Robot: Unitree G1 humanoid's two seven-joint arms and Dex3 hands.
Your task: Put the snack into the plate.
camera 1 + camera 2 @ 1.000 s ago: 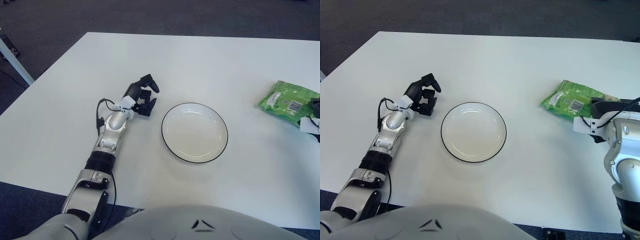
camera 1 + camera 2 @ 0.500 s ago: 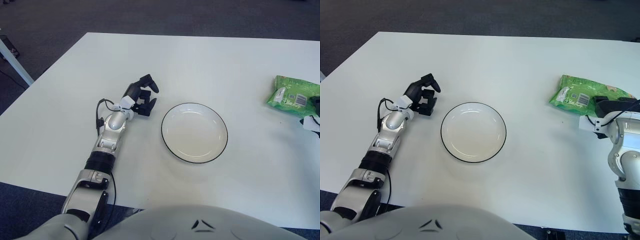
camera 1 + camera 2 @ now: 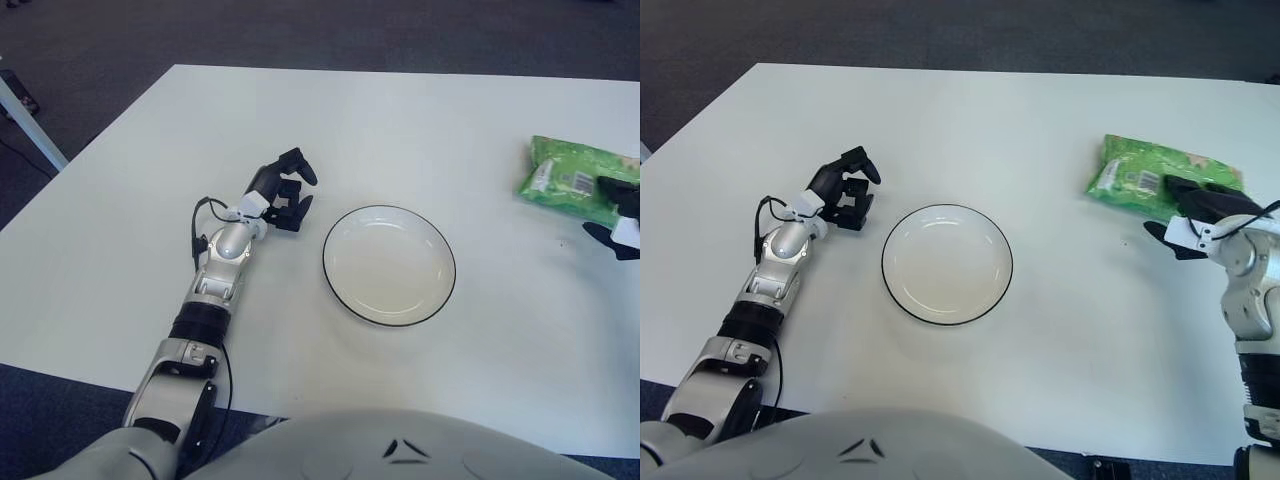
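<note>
The snack is a green bag point(image 3: 1135, 172) at the right side of the white table. My right hand point(image 3: 1188, 212) is open at its right end, fingers on top and thumb clear of it, not gripping; the bag lies on the table. The white plate point(image 3: 947, 264) with a thin dark rim is empty at the table's middle, well left of the bag. My left hand point(image 3: 845, 190) rests on the table just left of the plate, fingers curled, holding nothing.
The white table point(image 3: 970, 120) reaches across the whole view; its left edge runs diagonally past my left arm point(image 3: 765, 290). Dark carpet lies beyond the far edge.
My right hand has turned and moved the green bag a little away from me and slightly left. The left hand and the plate have not moved.
</note>
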